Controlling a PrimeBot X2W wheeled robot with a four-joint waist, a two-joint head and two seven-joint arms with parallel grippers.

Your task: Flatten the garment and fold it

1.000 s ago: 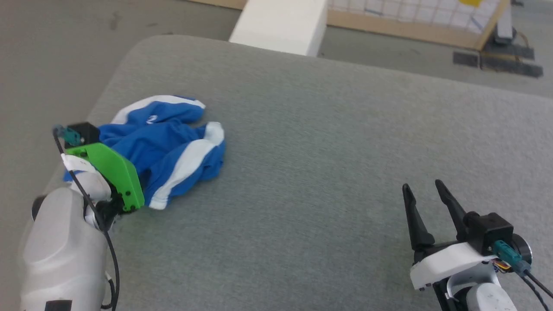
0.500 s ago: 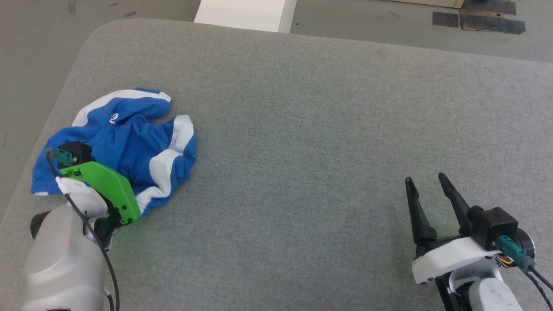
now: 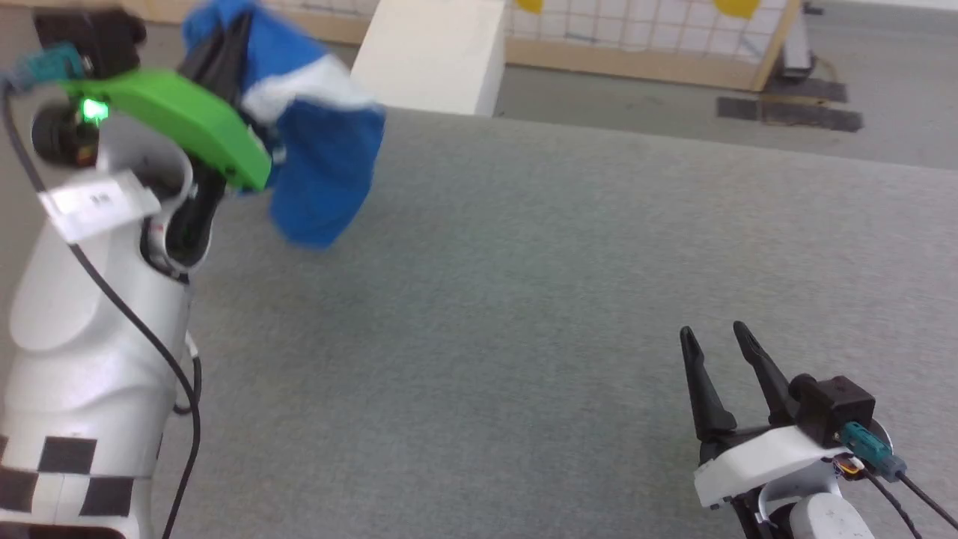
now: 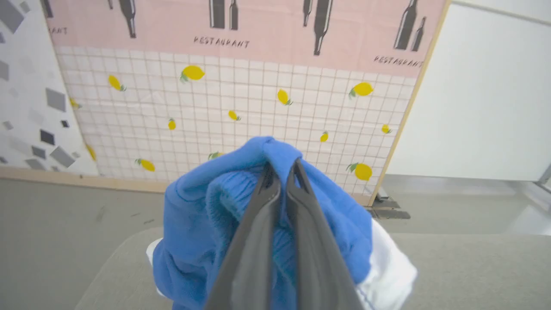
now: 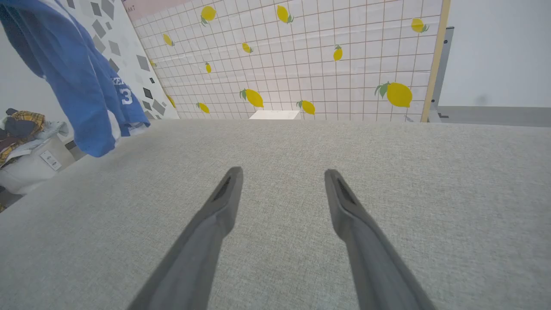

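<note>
In the head view the left hand [image 3: 224,46] is raised at the upper left, behind its green bracket, its dark fingers buried in the blue shorts [image 3: 322,172]. The shorts hang from it in a blurred bunch with a white band across the upper part, over the far left corner of the grey tabletop [image 3: 524,299]. The right hand [image 3: 712,331] sits low at the lower right, well apart from the shorts, fingers apart with nothing between them. Beyond the tabletop stand a white box [image 3: 430,56] and a gridded panel [image 3: 636,30] with a wooden frame. In the left wrist view the two fingers are pressed close together and clamped on a fold of blue cloth at their tips. The rest of the shorts bulges around both fingers, with a white part at the lower right. Behind is the panel, printed with lemons, bottles and the word "RESTAURANT". In the right wrist view the fingers are spread wide over bare tabletop. The shorts hang at the upper left, a white "3" showing near the hem. Their lowest tip is at the tabletop's edge, and whether it touches cannot be told. A white bin [image 5: 26,165] heaped with clothes stands at the left edge.
</note>
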